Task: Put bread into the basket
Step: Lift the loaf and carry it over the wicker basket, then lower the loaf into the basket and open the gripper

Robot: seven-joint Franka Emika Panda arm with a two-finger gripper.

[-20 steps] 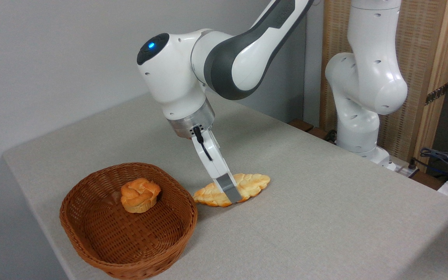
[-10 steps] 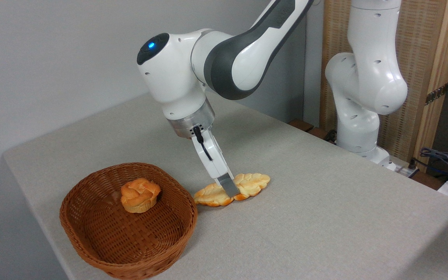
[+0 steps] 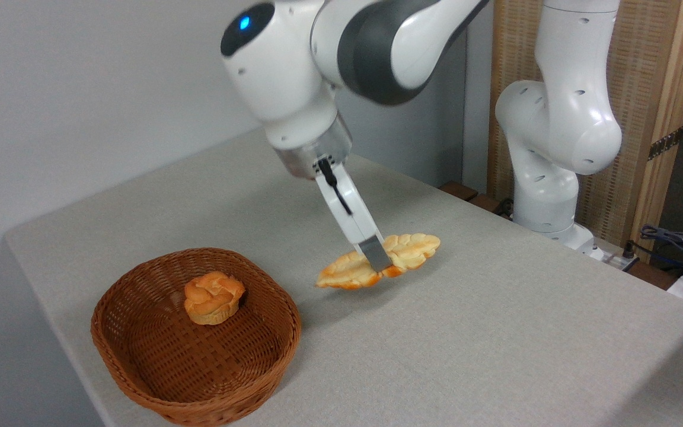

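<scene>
The bread (image 3: 412, 249), a long flat braided loaf with pale golden top and browner edges, hangs level above the grey table, casting a shadow beneath. My gripper (image 3: 380, 264) is shut on its middle, one metal finger (image 3: 375, 252) crossing the near side of the loaf. The brown wicker basket (image 3: 140, 379) sits at the front left of the table, lower and to the left of the loaf, a small gap away from it.
A small round orange-brown knotted bun (image 3: 213, 297) lies inside the basket toward its back. The arm's white base (image 3: 546, 196) stands at the table's far right edge. Cables (image 3: 673, 240) lie off the table at right.
The gripper closed on the loaf and lifted it off the table, moving up and slightly right. The basket and bun have not moved.
</scene>
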